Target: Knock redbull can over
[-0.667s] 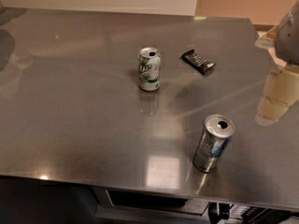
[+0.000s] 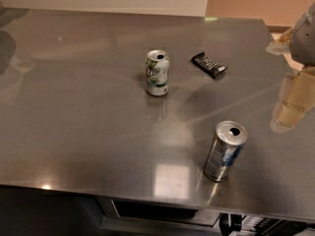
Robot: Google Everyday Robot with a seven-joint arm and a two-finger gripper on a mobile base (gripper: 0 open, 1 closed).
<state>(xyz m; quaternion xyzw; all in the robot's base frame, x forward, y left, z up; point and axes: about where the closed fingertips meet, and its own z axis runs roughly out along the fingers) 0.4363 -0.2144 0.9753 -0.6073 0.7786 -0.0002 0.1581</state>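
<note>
Redbull can [image 2: 225,151] stands upright nr front edge of steel table [image 2: 74,107], right of centre. Gripper [image 2: 294,100] hangs at far right, apart from can; grip state: open, empty. Risks: sweep too high misses it; hard hit could roll it off front edge.

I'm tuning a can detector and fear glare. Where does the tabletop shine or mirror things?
Camera view: a bright square glare patch on the table near its front edge, left of the redbull can; the soda can mirrored faintly in the steel before it; pale streaks across the middle; the claw, at the right edge, lit pale and warm.
</note>
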